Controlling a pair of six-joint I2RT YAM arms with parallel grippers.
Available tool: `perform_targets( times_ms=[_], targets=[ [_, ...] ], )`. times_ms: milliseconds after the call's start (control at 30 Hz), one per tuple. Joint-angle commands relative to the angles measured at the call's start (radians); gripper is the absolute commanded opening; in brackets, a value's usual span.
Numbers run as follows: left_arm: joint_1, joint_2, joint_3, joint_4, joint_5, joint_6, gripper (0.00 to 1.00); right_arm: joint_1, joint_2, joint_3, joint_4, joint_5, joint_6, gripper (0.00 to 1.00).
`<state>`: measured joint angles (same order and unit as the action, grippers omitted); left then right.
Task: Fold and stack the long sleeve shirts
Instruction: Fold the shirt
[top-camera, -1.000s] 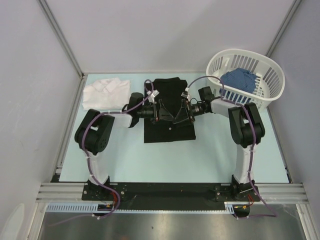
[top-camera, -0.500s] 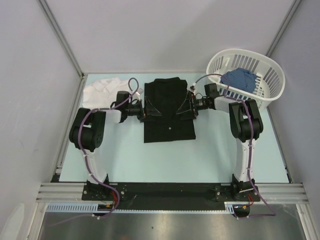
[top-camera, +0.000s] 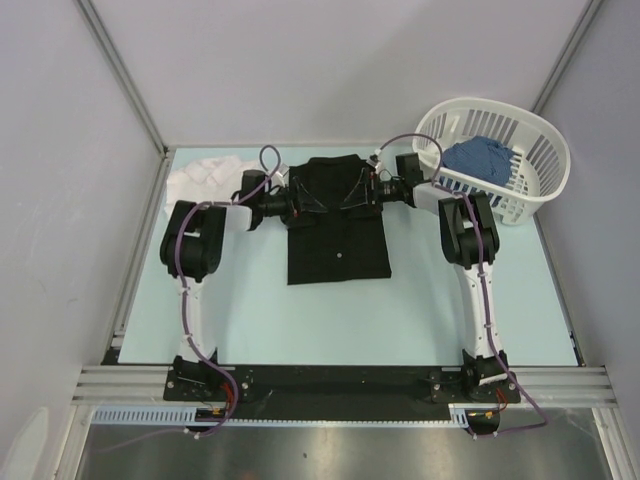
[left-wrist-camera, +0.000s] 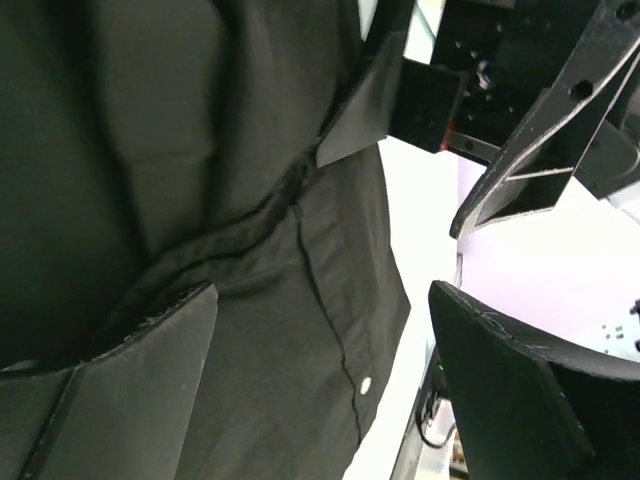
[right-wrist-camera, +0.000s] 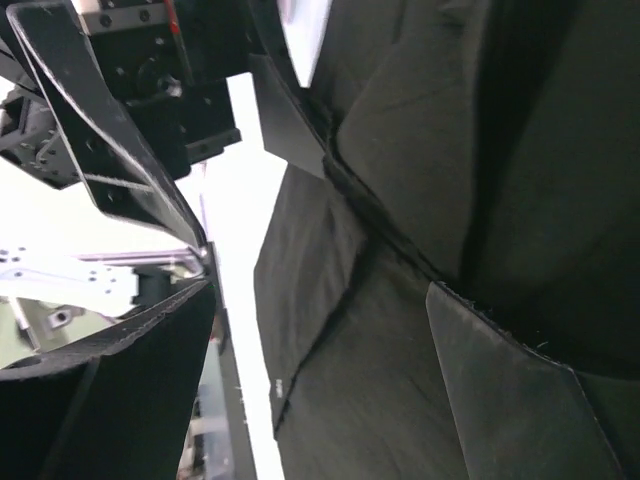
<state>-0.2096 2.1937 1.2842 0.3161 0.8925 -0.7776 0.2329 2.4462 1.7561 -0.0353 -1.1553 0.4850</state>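
Overhead camera looking down on the black shirt (top-camera: 338, 225) from far above, two wrist cameras sitting close over it, facing each other, all sharing it

So there are two shirts here. The black shirt (top-camera: 338, 240) is dead centre of the overhead frame, lying flat and folded into a tidy upright rectangle, narrower end toward the top of the picture. One small white button (top-camera: 340, 255) shows on the lower half. In the close-up views the same black shirt (left-wrist-camera: 250, 250) fills most of the frame: matte dark cloth, a stitched seam running down it, layered folds stacked over each other, and the button (left-wrist-camera: 366, 384) near the lower edge. The white shirt (top-camera: 195, 178) sits in the upper left, well apart from the black one, folded flat and a little wrinkled, only partly in view.
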Motion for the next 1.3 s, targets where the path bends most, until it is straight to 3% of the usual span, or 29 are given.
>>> perform_targets(
  times_ms=[0, 100, 233, 333, 400, 467, 533, 633, 767, 1000, 1233, 1267],
  targets=[
    [0.035, -0.053, -0.037, -0.054, -0.05, 0.067, 0.96, -0.01, -0.053, 0.01, -0.104, 0.072, -0.1, 0.93],
    [0.038, -0.217, -0.114, -0.145, -0.023, 0.197, 0.98, -0.015, -0.203, -0.023, -0.139, 0.052, -0.106, 0.96],
    [0.009, -0.446, -0.287, -0.198, 0.029, 0.224, 1.0, -0.011, -0.429, -0.185, -0.179, 0.014, -0.103, 1.0],
    [-0.077, -0.569, -0.402, -0.161, 0.005, 0.173, 0.99, 0.026, -0.602, -0.43, -0.114, 0.013, -0.024, 1.0],
    [-0.149, -0.589, -0.463, -0.093, -0.013, 0.072, 1.0, 0.061, -0.688, -0.617, 0.03, 0.019, 0.065, 1.0],
    [-0.201, -0.577, -0.485, -0.028, -0.035, 0.011, 0.99, 0.077, -0.726, -0.717, 0.258, 0.034, 0.24, 1.0],
    [-0.237, -0.548, -0.506, 0.053, -0.055, -0.047, 0.99, 0.109, -0.721, -0.819, 0.36, 0.051, 0.366, 1.0],
    [-0.26, -0.516, -0.601, 0.171, -0.136, -0.162, 1.0, 0.134, -0.662, -0.901, 0.535, 0.087, 0.476, 1.0],
    [-0.246, -0.442, -0.67, 0.241, -0.208, -0.18, 0.99, 0.135, -0.535, -0.968, 0.693, 0.114, 0.521, 1.0],
    [-0.14, -0.426, -0.727, 0.134, -0.193, -0.052, 1.0, 0.014, -0.434, -1.021, 0.494, 0.129, 0.316, 1.0],
    [0.07, -0.58, -0.836, -0.154, -0.118, 0.174, 0.99, -0.084, -0.656, -0.979, 0.048, 0.077, 0.049, 1.0],
    [0.087, -0.595, -0.829, -0.178, -0.071, 0.199, 0.99, -0.09, -0.694, -0.934, -0.082, 0.075, 0.008, 1.0]
  ],
)
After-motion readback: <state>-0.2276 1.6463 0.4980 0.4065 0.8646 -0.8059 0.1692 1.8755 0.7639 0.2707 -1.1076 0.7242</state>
